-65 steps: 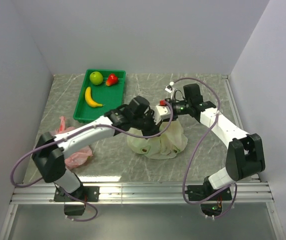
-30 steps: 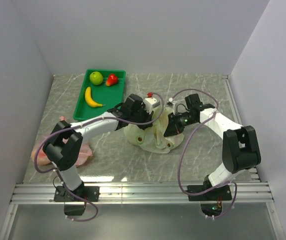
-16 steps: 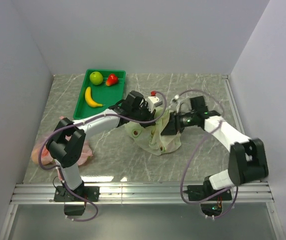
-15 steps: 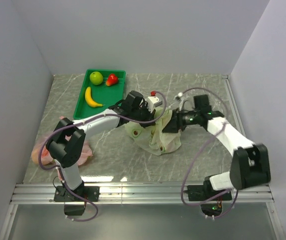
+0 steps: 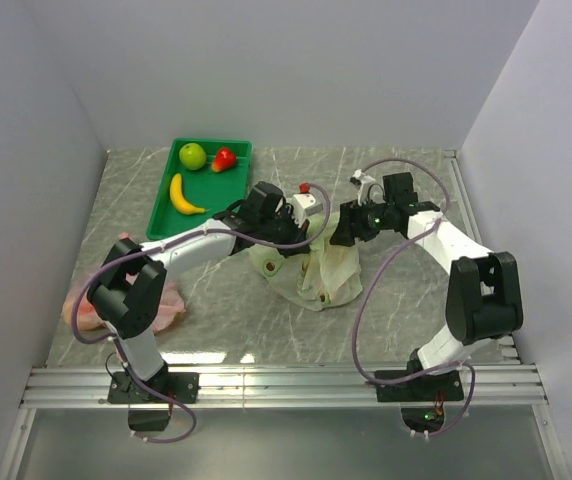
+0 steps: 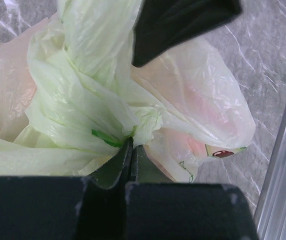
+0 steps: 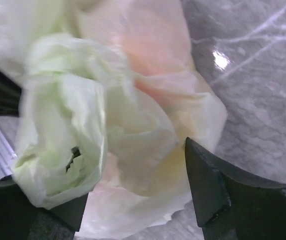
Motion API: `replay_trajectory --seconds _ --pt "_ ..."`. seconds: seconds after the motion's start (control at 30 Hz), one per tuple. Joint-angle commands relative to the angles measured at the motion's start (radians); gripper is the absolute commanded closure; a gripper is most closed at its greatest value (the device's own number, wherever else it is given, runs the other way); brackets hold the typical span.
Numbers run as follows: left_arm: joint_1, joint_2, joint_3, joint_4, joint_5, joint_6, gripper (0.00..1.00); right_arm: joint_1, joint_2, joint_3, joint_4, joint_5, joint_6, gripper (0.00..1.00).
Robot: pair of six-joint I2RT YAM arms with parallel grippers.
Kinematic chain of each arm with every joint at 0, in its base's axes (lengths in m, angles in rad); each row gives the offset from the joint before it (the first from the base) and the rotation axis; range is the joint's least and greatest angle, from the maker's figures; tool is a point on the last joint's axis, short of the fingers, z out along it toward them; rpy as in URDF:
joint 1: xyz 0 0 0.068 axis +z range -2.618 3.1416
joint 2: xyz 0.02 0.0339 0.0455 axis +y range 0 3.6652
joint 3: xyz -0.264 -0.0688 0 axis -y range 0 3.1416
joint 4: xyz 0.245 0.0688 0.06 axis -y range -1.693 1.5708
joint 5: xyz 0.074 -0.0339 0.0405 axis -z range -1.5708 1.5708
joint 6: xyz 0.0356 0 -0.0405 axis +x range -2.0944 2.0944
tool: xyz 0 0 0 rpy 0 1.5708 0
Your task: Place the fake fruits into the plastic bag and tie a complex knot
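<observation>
Clamped shut with the left gripper (image 6: 129, 152) on a twisted strand of the plastic bag (image 5: 316, 275), right beside a bulky wrap of film that looks like a half-made knot. Let go with the right gripper (image 7: 133, 200): pinched on the bag's neck a second ago, now spread wide, with bunched film loose between the fingers. Cannot tell whether any film brushes them. Drawn back a little as well, farther from the tray. Probably means one tightening pull is done and a fresh hold is needed for the next loop.

Slumped just right of the green tray (image 5: 158, 208), slightly nearer the arm bases than the tray, and shifted a touch since two seconds ago. Shows peach tints through the film, so likely holds some fruit already. Crumpled below the tray's near left corner, well apart from the work: pink bag (image 5: 166, 305), not the one wanted. Left inside the tray: banana (image 5: 186, 196), green apple (image 5: 193, 155), small red fruit (image 5: 224, 158). Suggests packing unfinished although tying is under way.
</observation>
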Motion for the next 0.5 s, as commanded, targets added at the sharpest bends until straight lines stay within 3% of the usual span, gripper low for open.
replay_trajectory --seconds 0.0,0.1,0.27,0.33,0.47 --pt "0.002 -0.058 -0.017 0.015 0.041 -0.021 0.99 0.013 -0.003 0.042 0.008 0.043 -0.061 0.40" --pt "0.005 -0.053 -0.020 0.015 0.026 -0.024 1.00 0.016 0.030 0.053 -0.056 0.011 -0.092 0.78" --pt "0.017 -0.032 0.004 0.040 0.015 -0.033 0.99 0.010 -0.046 -0.050 -0.101 -0.098 -0.104 0.90" --pt "0.017 -0.022 0.012 0.047 0.017 -0.039 0.99 0.010 -0.081 -0.082 -0.122 -0.132 -0.089 1.00" --pt "0.020 -0.018 0.030 0.072 0.035 -0.054 0.99 0.010 -0.179 -0.173 -0.139 -0.188 -0.024 1.00"
